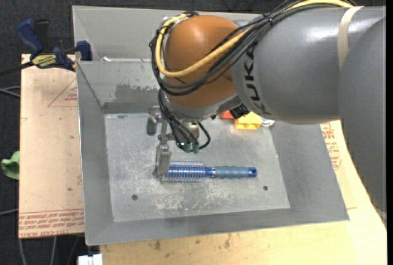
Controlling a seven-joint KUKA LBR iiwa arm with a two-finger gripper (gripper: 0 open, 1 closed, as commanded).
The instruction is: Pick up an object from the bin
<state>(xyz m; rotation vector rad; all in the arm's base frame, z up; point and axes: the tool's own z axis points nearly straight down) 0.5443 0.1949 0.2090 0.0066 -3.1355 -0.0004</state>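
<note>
- bin (123, 199): grey sheet metal with sloped walls. its flat floor is dull and heavily scuffed, with pale scratch marks across most of it.
- arm (307, 61): a thick, smooth grey cylinder entering from the right of the camera view. it ends in a glossy, rounded orange cover (196, 55), with yellow and black cables (161, 52) looped around the dome.
- gripper (163, 165): a narrow assembly of bare metal hanging below the orange cover. its tip is down at the bin floor, just beside the left end of the brush head. whether it is released or clenched cannot be told, and nothing can be seen grasped in it.
- blue brush (212, 172): lies flat on the floor in the middle of the bin, lengthwise from left to right. the left half is a ribbed, bristled head of cylindrical outline. the right half is a smooth, slender round handle with a blunt end pointing right.
- yellow block (247, 122): a small, hard-edged plastic piece with an orange-red part on its upper left. it lies on the floor toward the back right, partly hidden beneath the arm and well apart from the brush.
</note>
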